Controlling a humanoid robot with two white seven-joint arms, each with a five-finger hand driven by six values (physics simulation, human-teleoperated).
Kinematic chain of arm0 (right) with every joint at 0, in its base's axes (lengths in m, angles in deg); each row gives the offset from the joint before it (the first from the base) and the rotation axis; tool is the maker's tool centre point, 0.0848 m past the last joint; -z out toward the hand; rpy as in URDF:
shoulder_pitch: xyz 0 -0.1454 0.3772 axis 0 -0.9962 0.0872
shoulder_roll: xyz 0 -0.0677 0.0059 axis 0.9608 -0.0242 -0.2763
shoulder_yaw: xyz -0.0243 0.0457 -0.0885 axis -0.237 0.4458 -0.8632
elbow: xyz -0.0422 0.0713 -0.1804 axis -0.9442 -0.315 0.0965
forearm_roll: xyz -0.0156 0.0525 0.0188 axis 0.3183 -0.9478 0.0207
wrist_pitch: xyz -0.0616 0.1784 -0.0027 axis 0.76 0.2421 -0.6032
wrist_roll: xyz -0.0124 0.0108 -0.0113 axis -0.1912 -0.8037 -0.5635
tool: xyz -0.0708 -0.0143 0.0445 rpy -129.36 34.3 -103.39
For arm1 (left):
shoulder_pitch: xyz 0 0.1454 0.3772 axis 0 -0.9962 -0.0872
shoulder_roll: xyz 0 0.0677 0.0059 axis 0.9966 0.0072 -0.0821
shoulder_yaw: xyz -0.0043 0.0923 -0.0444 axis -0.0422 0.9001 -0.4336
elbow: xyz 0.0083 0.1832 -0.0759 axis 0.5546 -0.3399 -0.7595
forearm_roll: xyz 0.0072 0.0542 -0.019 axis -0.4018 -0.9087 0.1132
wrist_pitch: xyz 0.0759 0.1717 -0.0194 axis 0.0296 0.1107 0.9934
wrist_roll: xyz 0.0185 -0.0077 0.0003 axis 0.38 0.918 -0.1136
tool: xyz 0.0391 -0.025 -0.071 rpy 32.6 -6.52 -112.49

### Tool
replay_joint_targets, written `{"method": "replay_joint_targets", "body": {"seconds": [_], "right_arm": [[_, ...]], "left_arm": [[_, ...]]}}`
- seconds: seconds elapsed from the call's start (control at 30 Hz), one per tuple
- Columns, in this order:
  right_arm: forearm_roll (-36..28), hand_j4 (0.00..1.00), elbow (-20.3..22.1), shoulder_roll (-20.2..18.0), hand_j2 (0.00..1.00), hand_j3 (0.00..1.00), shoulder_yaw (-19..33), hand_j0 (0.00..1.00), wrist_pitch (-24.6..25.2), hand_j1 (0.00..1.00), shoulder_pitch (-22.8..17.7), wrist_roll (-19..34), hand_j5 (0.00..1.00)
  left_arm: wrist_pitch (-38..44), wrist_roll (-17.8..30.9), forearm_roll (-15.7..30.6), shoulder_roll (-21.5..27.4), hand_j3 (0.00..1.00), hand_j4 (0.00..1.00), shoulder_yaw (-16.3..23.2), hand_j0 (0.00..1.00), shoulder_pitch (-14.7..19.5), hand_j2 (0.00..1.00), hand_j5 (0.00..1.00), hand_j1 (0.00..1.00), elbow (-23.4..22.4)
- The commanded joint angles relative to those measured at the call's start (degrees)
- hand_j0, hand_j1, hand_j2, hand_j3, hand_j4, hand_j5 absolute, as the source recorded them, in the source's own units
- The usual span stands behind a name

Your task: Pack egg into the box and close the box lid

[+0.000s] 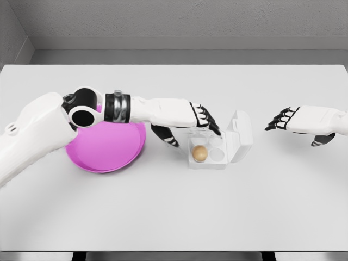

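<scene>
Brown egg (199, 153) in open box (239, 136)

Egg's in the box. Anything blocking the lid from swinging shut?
Yes: the left robot hand hangs over the open box, its fingertips above the egg. The lid stands up on the right side. The right robot hand is clear, further right.

Egg (199, 153) tan-brown, box (216, 147) white with white lid, plate (106, 148) magenta-pink, table (174, 217) pale grey-white, both arms white with black-and-white fingers on left hand (200, 120) and right hand (296, 120), left wrist banded black and grey.
</scene>
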Motion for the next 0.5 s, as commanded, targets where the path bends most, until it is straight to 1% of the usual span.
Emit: {"method": "replay_joint_targets", "body": {"seconds": [0.0, 0.03, 0.07, 0.1, 0.13, 0.17, 0.2, 0.23, 0.27, 0.3, 0.37, 0.47], "right_arm": [[-0.22, 1.00, 0.03, -0.02, 1.00, 1.00, -0.17, 1.00, 0.13, 1.00, 0.00, -0.02, 1.00], [-0.22, 1.00, 0.03, -0.02, 1.00, 1.00, -0.17, 1.00, 0.13, 1.00, 0.00, -0.02, 1.00], [-0.22, 1.00, 0.03, -0.02, 1.00, 1.00, -0.17, 1.00, 0.13, 1.00, 0.00, -0.02, 1.00], [-0.22, 1.00, 0.03, -0.02, 1.00, 1.00, -0.17, 1.00, 0.13, 1.00, 0.00, -0.02, 1.00], [-0.22, 1.00, 0.64, 0.06, 1.00, 1.00, -0.43, 1.00, 0.13, 1.00, 0.00, -0.02, 1.00], [-0.13, 1.00, 1.26, 1.38, 1.00, 1.00, -0.61, 1.00, 0.13, 1.00, 0.00, -0.02, 1.00], [-0.13, 1.00, 1.52, 1.82, 1.00, 1.00, -0.52, 1.00, 0.13, 1.00, 0.00, -0.02, 1.00], [-0.13, 1.00, 1.70, 1.91, 1.00, 1.00, -0.52, 1.00, 0.13, 1.00, 0.00, -0.02, 1.00], [-0.13, 1.00, 1.96, 2.52, 1.00, 1.00, -0.61, 1.00, 0.13, 1.00, -0.09, -0.02, 1.00], [-0.13, 1.00, 2.05, 2.96, 1.00, 1.00, -0.96, 1.00, 0.13, 1.00, 0.00, -0.02, 1.00], [-0.13, 1.00, 3.01, 3.14, 1.00, 1.00, -0.96, 1.00, 0.13, 1.00, 0.00, -0.02, 1.00], [-0.13, 1.00, 5.21, 3.14, 1.00, 1.00, -0.96, 1.00, 0.13, 1.00, 0.00, -0.02, 1.00]], "left_arm": [[0.10, -0.02, 2.64, 7.26, 1.00, 1.00, -0.44, 1.00, 0.09, 1.00, 1.00, 1.00, 7.47], [0.10, -0.02, 2.64, 11.74, 1.00, 1.00, -1.49, 1.00, 1.41, 1.00, 1.00, 1.00, 9.84], [0.10, -0.02, 2.81, 15.26, 1.00, 1.00, -3.16, 1.00, 1.50, 1.00, 1.00, 1.00, 10.11], [0.10, -0.02, 4.30, 17.46, 1.00, 1.00, -4.56, 1.00, 1.23, 1.00, 1.00, 1.00, 10.02], [0.10, -0.02, 6.33, 20.80, 1.00, 1.00, -5.01, 1.00, 1.06, 1.00, 1.00, 1.00, 9.94], [0.10, -0.02, 7.56, 22.91, 1.00, 1.00, -5.18, 1.00, 1.06, 1.00, 1.00, 1.00, 9.59], [0.10, -0.02, 7.74, 23.35, 1.00, 1.00, -6.24, 1.00, 0.88, 1.00, 1.00, 1.00, 9.32], [0.10, -0.02, 7.82, 23.35, 1.00, 1.00, -6.41, 1.00, 0.79, 1.00, 1.00, 1.00, 8.09], [0.10, -0.02, 8.35, 23.35, 1.00, 1.00, -7.46, 1.00, 0.27, 1.00, 1.00, 1.00, 6.16], [0.10, -0.02, 8.53, 23.44, 1.00, 1.00, -8.87, 1.00, -0.96, 1.00, 1.00, 1.00, 4.05], [0.10, 0.07, 8.62, 24.41, 1.00, 1.00, -9.31, 1.00, -1.14, 1.00, 1.00, 1.00, 1.32], [0.10, 0.07, 8.62, 24.23, 1.00, 1.00, -9.31, 1.00, -1.23, 1.00, 1.00, 1.00, -1.66]]}}
